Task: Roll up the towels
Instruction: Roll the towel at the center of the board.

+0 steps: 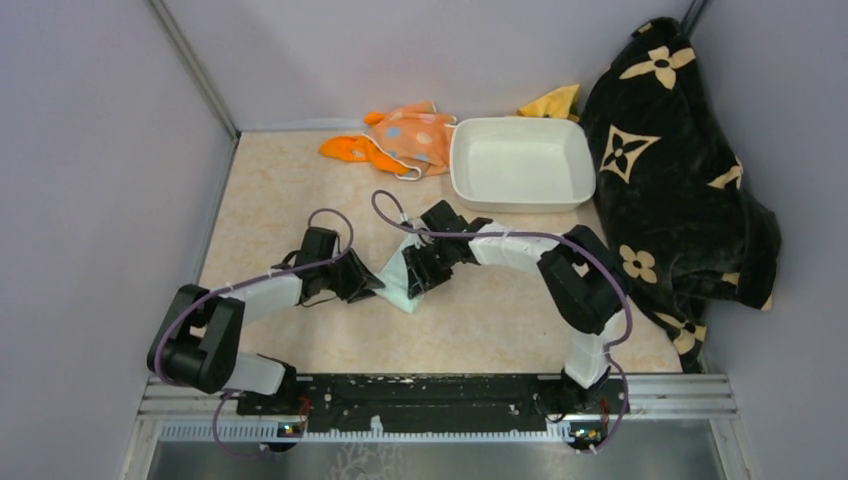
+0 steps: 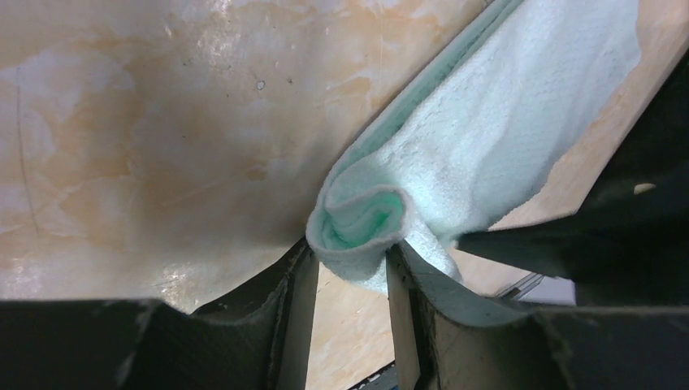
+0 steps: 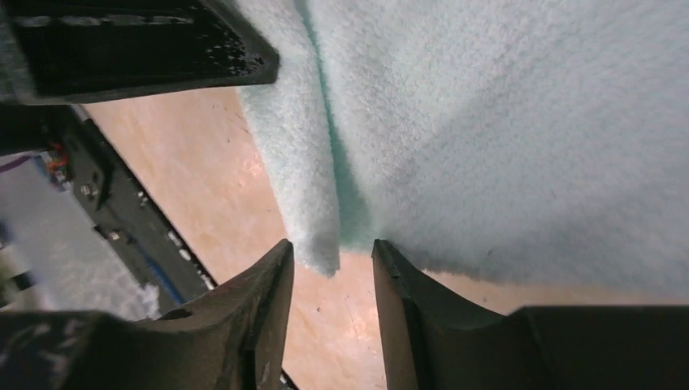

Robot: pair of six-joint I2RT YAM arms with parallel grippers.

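Top view, towels: three in all. The mint green towel [image 1: 401, 278] lies on the worktop [image 1: 280, 200] between the two end effectors. The orange towel [image 1: 345, 148] and the striped polka-dot towel [image 1: 415, 135] lie bunched together at the far edge.
Top view, arms: two. The left end effector [image 1: 366, 285] meets the mint green towel from the left and the right end effector [image 1: 416, 268] from the right. How their fingers stand cannot be made out from here.
Top view, other things: one white dish [image 1: 522, 122] just right of the polka-dot towel, one black blanket [image 1: 680, 180] with tan flowers heaped along the right side, one yellow cloth [image 1: 555, 100] behind the dish.
Left wrist view, towel: only here does the roll show. The near end of the mint green towel [image 2: 487, 138] is curled into a small spiral, and the rest runs flat up to the right.
Left wrist view, left end effector [image 2: 349, 260]: grasping that curled end, one of its fingers [image 2: 294, 284] pressed to each side.
Right wrist view, towel: the mint green towel [image 3: 504, 122] fills the upper right, with a folded edge hanging down.
Right wrist view, right end effector [image 3: 333, 256]: released, fingers apart with bare worktop in the gap and the folded edge just above it.
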